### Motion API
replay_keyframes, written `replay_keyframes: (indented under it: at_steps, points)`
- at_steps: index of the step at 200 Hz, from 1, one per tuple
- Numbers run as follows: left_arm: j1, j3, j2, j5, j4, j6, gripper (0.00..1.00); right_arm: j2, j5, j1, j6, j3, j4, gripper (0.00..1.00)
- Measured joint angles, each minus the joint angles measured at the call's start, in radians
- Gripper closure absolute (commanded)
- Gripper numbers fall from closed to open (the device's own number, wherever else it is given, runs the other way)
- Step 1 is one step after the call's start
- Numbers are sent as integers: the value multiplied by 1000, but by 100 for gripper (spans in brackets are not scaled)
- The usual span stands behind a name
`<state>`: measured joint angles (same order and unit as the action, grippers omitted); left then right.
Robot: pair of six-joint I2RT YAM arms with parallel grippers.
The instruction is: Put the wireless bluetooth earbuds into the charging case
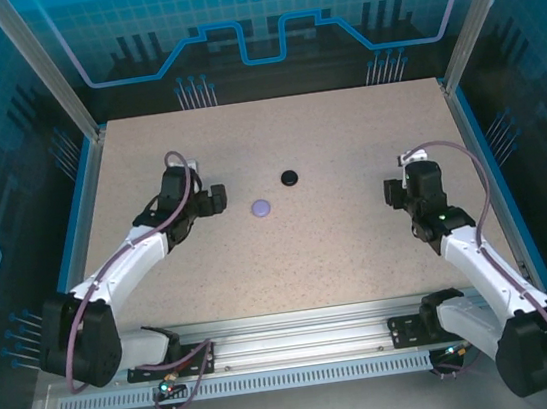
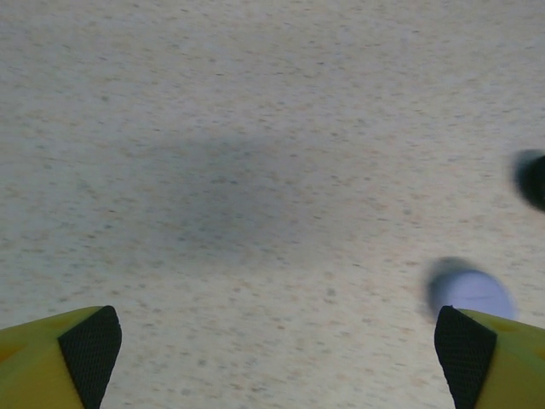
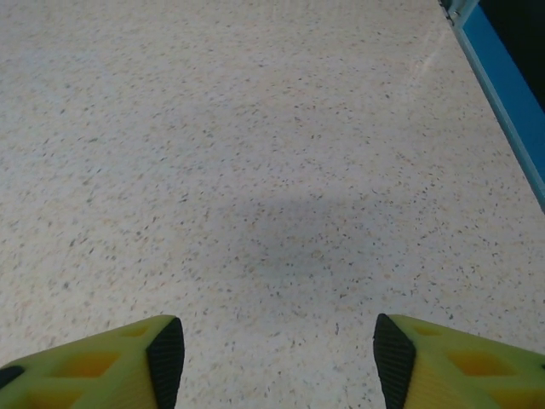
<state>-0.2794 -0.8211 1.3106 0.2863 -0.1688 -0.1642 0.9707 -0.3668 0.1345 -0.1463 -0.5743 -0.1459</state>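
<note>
At the left of the tabletop [image 1: 341, 256], left hand [image 1: 214, 200]: jaws spread wide over bare surface, gripping nothing; it points toward the cases, likely staged for a reach.
Lavender case [image 1: 261, 206]: a round disc lying flat just beside the left hand, within easy reach of it.
Black case [image 1: 290, 176]: a little farther back and to the right, apart from the lavender one.
Earbuds: whether they already sit inside the cases I cannot tell.
Right hand [image 1: 393, 194]: well apart from both cases, jaws open and empty, probably parked clear.
</note>
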Motion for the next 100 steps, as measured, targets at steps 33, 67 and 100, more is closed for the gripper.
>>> replay_keyframes:
  at_steps: [33,67,100]
  points:
    - [32,125,-3,44,164,87,1,94,31,-18,21,82,187,28]
    - [79,248,1,24,373,161,1,180,84,-20,53,130,352,25]
    - [157,327,54,-122,548,209,1,240,137,-24,82,174,536,24]
